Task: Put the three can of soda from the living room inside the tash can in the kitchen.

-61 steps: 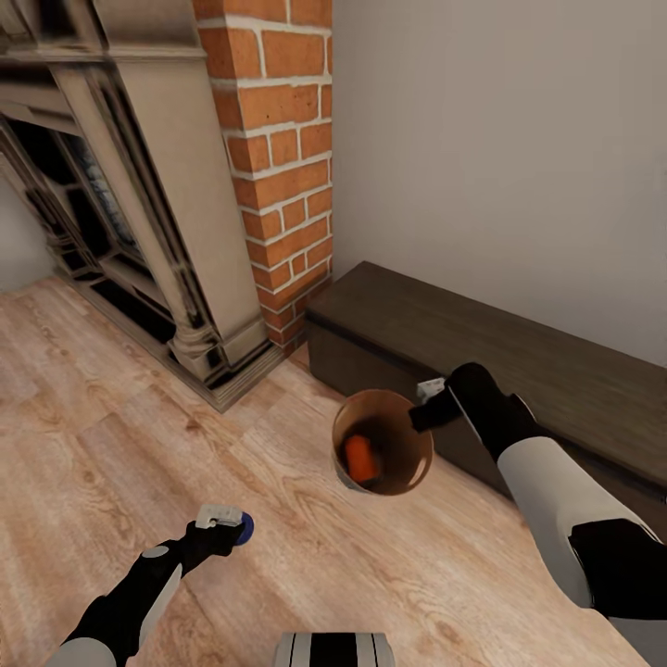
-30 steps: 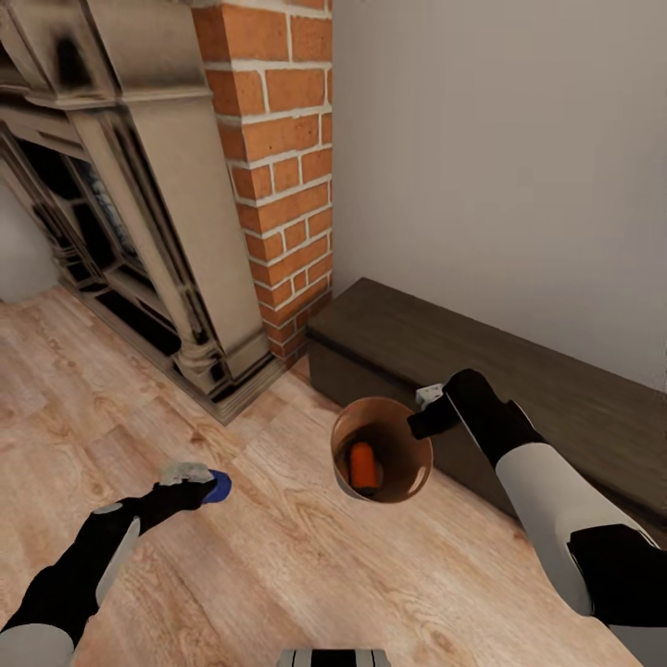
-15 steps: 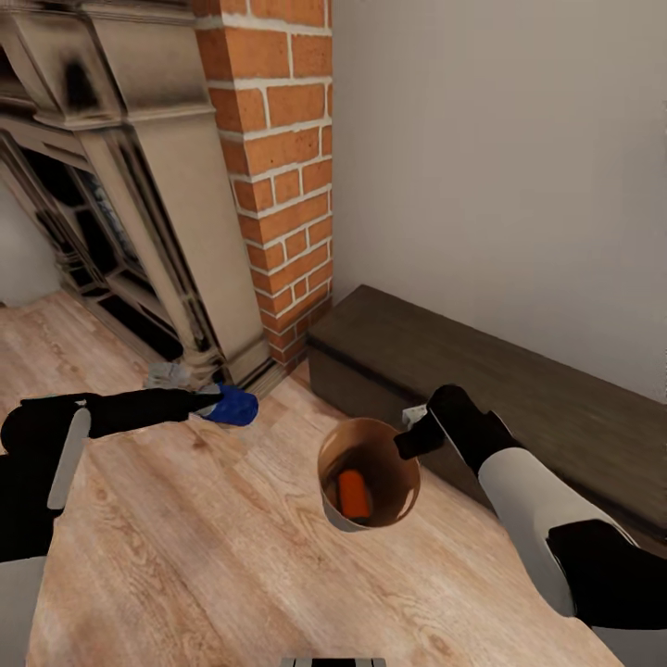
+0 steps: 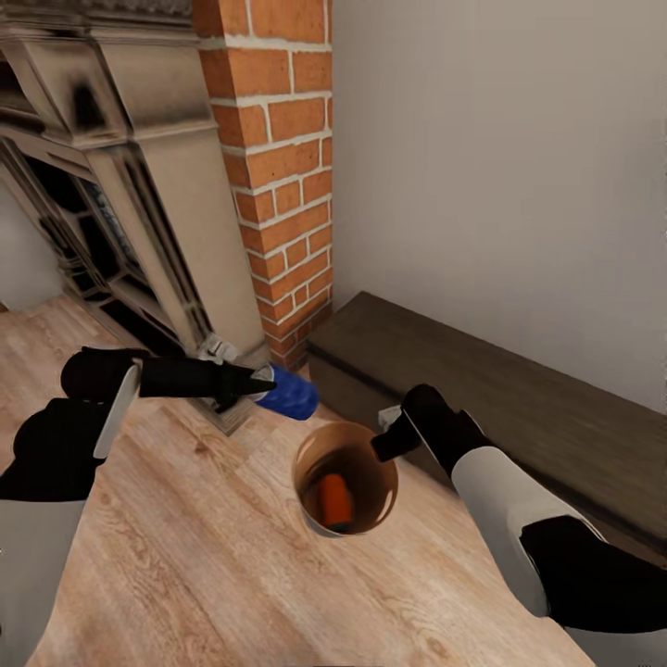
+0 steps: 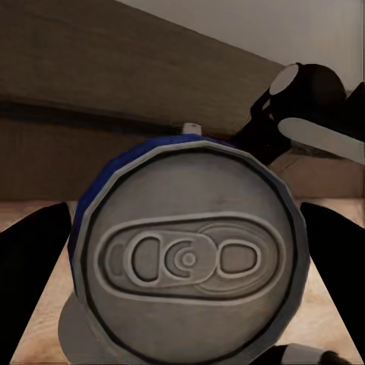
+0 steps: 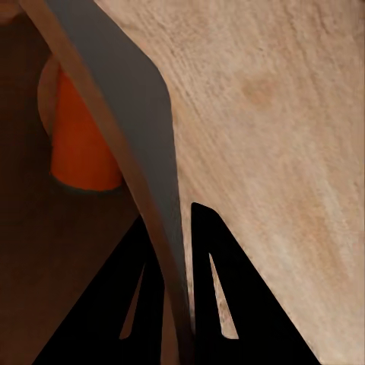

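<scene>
My left gripper [image 4: 259, 387] is shut on a blue soda can [image 4: 289, 396], held on its side just up and left of the trash can [image 4: 309, 517]. The can's grey top [image 5: 186, 258] faces the left wrist camera. My right gripper [image 4: 387, 434] is shut on the bin's rim, carrying it above the wood floor; in the right wrist view the rim wall [image 6: 144, 160] passes between the two fingers [image 6: 213, 296]. An orange can [image 4: 335, 500] lies inside the glossy brown bin, also seen as an orange cylinder [image 6: 80, 144] in the right wrist view.
The brick column [image 4: 283, 176] and stone fireplace [image 4: 139, 213] stand behind the left arm. A low dark wooden bench [image 4: 482, 380] runs along the pale wall at right, close behind the bin. Pale plank floor [image 4: 204, 556] stretches toward me.
My left arm has swung up and to the right, carrying the blue can from low near the floor to just beside the bin's rim. The bin has shifted slightly left and down.
</scene>
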Controlling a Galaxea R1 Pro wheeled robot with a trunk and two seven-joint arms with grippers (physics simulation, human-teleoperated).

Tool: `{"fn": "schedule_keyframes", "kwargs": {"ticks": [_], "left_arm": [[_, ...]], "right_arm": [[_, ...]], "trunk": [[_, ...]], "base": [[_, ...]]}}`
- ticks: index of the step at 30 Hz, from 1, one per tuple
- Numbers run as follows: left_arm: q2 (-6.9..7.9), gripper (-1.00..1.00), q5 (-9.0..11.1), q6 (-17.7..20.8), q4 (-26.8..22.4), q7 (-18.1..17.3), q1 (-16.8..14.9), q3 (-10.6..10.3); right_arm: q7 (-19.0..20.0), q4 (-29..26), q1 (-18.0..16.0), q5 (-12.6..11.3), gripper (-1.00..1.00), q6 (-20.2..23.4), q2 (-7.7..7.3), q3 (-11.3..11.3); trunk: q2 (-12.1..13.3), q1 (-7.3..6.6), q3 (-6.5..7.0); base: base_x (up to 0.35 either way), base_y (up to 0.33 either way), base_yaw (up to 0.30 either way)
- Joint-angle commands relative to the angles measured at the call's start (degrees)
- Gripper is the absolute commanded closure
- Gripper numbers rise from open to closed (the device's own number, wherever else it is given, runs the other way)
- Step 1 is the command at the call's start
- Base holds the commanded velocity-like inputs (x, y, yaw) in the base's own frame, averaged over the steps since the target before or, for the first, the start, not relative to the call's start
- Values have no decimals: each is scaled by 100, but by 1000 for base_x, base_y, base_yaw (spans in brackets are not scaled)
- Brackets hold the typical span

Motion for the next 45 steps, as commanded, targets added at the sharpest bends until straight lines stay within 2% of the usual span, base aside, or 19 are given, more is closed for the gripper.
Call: {"fn": "schedule_keyframes", "kwargs": {"ticks": [1,3,11,12,15,16,19,22,25,26,28,30,33,34,36,39,45], "left_arm": [[-1,100,-7,0,36,-7,-3,-68],[0,100,-10,0,60,-14,-6,-140],[-20,100,4,0,60,-35,-8,-260],[-29,100,4,0,62,-35,-8,-307],[-87,100,-14,0,100,-2,-9,-673],[-103,100,-19,0,115,8,-9,-738],[-260,100,-49,0,289,79,-9,-944],[-359,100,-108,0,511,118,-9,-1030],[-484,100,-317,0,643,170,-7,-1214],[-587,100,-507,0,766,212,-3,-1327],[-646,100,-608,-87,876,240,-2,-1373],[-766,100,-742,-347,1231,335,-3,-1428],[-820,100,-777,-624,1537,439,-6,-1444],[-902,100,-793,-740,1698,491,-6,-1451],[-976,100,-800,-789,1797,553,-5,-1461],[-1173,100,-867,-1010,2190,996,-6,-1477],[-1234,100,-890,-1144,2490,1266,-8,-1574]], "right_arm": [[32,2,-29,-220,100,64,6,-15],[31,2,-70,-218,100,64,17,-15],[30,5,-163,-216,100,64,44,-11],[30,6,-174,-216,100,64,45,-12],[30,25,-227,-216,100,64,48,-13],[30,31,-237,-216,100,64,50,-14],[30,48,-271,-216,100,64,87,-15],[28,53,-318,-216,100,64,131,-15],[29,55,-369,-216,100,64,185,-15],[30,55,-388,-216,100,64,240,-15],[28,55,-395,-216,100,64,274,-16],[29,55,-404,-216,100,64,317,-12],[29,56,-406,-216,100,64,334,-13],[28,56,-407,-216,100,64,357,-10],[29,56,-407,-216,100,64,371,-10],[29,51,-409,-216,100,64,397,-7],[24,52,-426,-216,100,64,431,-7]], "trunk": [[42,-23,19],[122,-67,55],[122,-67,55],[122,-67,55],[122,-67,55],[122,-67,55],[122,-67,55],[122,-67,55],[122,-67,55],[122,-67,55],[122,-67,55],[122,-67,55],[122,-67,55],[122,-67,55],[122,-67,55],[122,-67,55],[122,-67,55]], "base": [[0,0,0],[0,0,0],[0,0,0],[0,0,0],[0,0,0],[0,0,0],[0,0,0],[0,0,0],[0,0,0],[0,0,0],[0,0,0],[0,0,0],[0,0,0],[0,0,0],[0,0,0],[0,0,0],[0,0,0]]}}
